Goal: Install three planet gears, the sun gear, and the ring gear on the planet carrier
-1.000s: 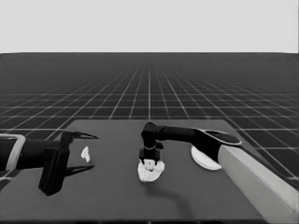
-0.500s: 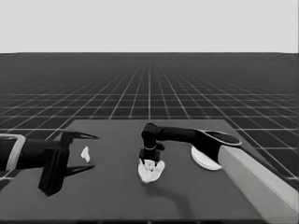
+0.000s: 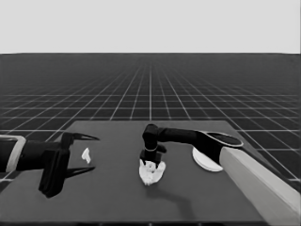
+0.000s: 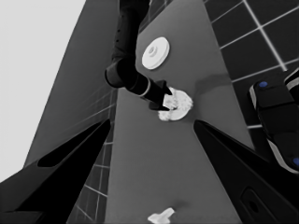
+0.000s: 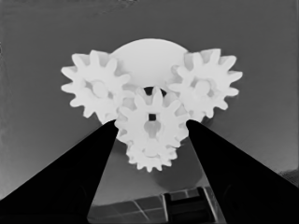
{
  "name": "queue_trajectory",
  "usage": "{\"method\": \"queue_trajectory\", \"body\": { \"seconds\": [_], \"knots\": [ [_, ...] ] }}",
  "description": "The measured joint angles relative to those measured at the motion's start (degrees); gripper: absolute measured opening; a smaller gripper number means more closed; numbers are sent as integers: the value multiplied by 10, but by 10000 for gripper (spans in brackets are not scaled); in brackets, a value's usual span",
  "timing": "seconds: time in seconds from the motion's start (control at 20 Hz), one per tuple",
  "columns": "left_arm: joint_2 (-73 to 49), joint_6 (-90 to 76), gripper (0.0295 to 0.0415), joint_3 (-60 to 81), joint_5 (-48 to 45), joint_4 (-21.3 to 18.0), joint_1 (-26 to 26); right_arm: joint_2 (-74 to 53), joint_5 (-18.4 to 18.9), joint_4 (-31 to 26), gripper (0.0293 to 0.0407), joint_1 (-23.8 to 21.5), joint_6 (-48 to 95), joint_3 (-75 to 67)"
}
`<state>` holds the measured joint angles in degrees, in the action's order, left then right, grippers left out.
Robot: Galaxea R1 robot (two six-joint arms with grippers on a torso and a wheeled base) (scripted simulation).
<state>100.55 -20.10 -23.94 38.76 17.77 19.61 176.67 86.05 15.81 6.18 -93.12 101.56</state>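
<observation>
Right pincer (image 5: 150,140) is directly over the smaller round part (image 5: 147,58), fingers clamped on the sun gear (image 5: 152,123) at its centre, three planet gears (image 5: 96,88) meshed around it. A tilted release could jam the teeth. Beyond it, the larger round part (image 3: 205,160) waits; left pincer (image 3: 77,153) idles open.

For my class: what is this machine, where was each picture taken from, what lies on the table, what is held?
A two-armed robot at a table. One picture looks down from its head; two come from wrist cameras. The left gripper waits open at the table's left end, over a thin white piece, not held. The right gripper, mid-table, grips the centre gear among three other gears on the smaller round part. The larger round part lies to the right.
</observation>
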Motion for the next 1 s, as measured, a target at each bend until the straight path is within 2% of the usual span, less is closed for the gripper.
{"method": "queue_trajectory", "body": {
  "seconds": [1.0],
  "knots": [
    [0, 0, 385, 0, 0, 0, 0, 0, 0, 0, 309, 0, -120, 0]
  ]
}}
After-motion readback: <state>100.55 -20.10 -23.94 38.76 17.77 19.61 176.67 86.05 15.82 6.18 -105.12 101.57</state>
